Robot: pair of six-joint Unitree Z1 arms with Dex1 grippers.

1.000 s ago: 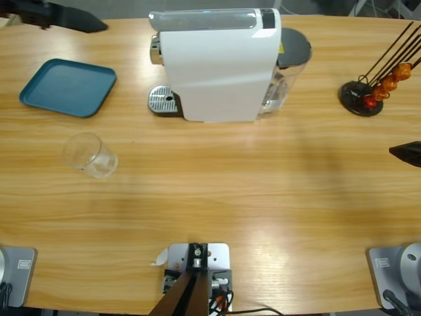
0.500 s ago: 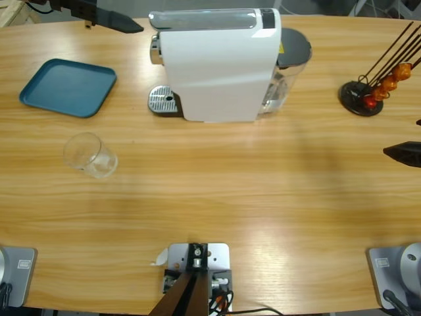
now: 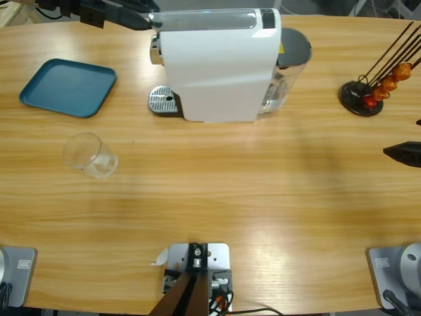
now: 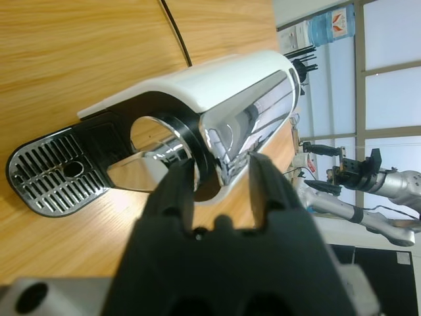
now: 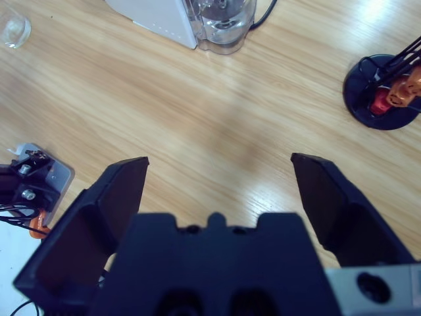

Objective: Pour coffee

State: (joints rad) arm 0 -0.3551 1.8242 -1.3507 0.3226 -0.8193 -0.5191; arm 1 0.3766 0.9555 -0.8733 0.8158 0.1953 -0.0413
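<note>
A white coffee machine (image 3: 217, 66) stands at the back middle of the table, its perforated drip tray (image 3: 163, 101) on its left end. My left gripper (image 3: 146, 20) hovers at the machine's upper left end. In the left wrist view this gripper (image 4: 222, 172) is narrowly open right in front of the chrome head at the top of the machine's (image 4: 217, 85) left end. A clear glass tumbler (image 3: 90, 155) rests on the table at the left and looks empty; no coffee shows anywhere. My right gripper (image 3: 396, 153) stays at the right edge, and the right wrist view shows the gripper (image 5: 220, 161) wide open and holding nothing.
A teal tray (image 3: 68, 87) lies at the back left. A black capsule stand (image 3: 360, 99) with orange and red capsules sits at the back right. The machine's water tank (image 3: 289, 66) is on its right end. The tumbler (image 5: 14, 29) shows far off in the right wrist view.
My left gripper has travelled right along the table's far edge, from the back left corner to the machine's left end. The right gripper has barely moved. The tumbler has not moved.
</note>
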